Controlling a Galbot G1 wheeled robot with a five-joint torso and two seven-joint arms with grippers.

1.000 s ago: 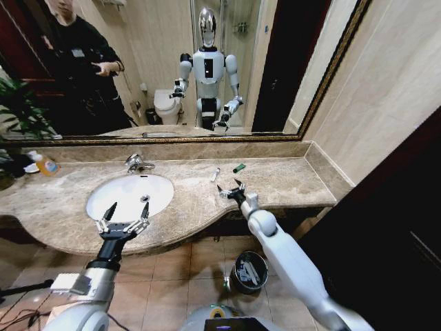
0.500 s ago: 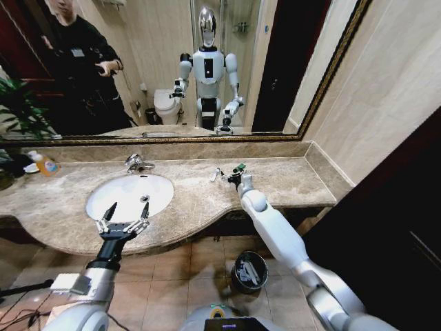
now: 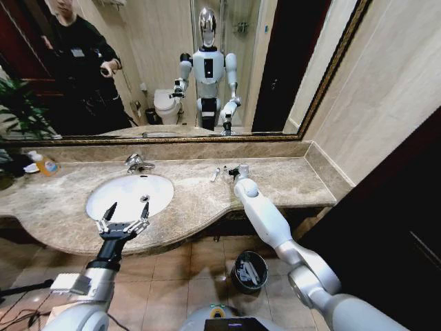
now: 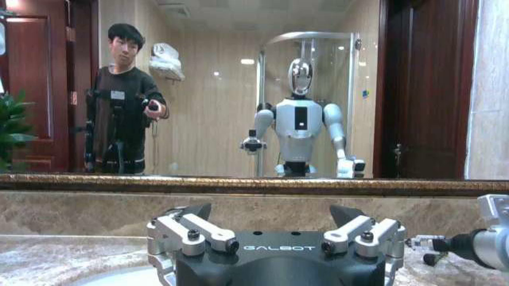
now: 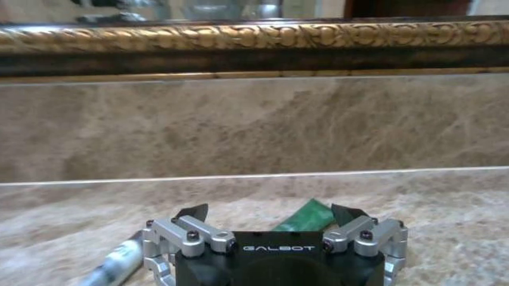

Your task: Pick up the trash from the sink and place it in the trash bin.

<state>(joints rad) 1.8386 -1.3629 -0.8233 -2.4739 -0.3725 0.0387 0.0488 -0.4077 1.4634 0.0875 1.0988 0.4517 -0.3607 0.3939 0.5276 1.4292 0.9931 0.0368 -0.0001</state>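
My right gripper (image 3: 233,169) is stretched across the marble top to the right of the sink (image 3: 103,204). In the right wrist view it (image 5: 270,211) stands open low over the counter, with a tiny green piece of trash (image 5: 307,215) lying between its fingers and untouched. A small white tube (image 3: 215,174) lies just beside it (image 5: 118,260). My left gripper (image 3: 127,211) hovers open over the basin's front rim with nothing in it (image 4: 270,210). The round black trash bin (image 3: 249,270) stands on the floor below the counter, with white bits inside.
A chrome tap (image 3: 136,163) stands behind the basin. An orange-labelled bottle (image 3: 45,164) sits at the counter's far left, by a plant (image 3: 17,110). The backsplash and mirror frame (image 5: 254,39) rise close behind the right gripper. The counter ends at a wall on the right.
My right arm has reached farther back over the counter, from near its front edge to the green piece by the white tube. The left arm has not moved.
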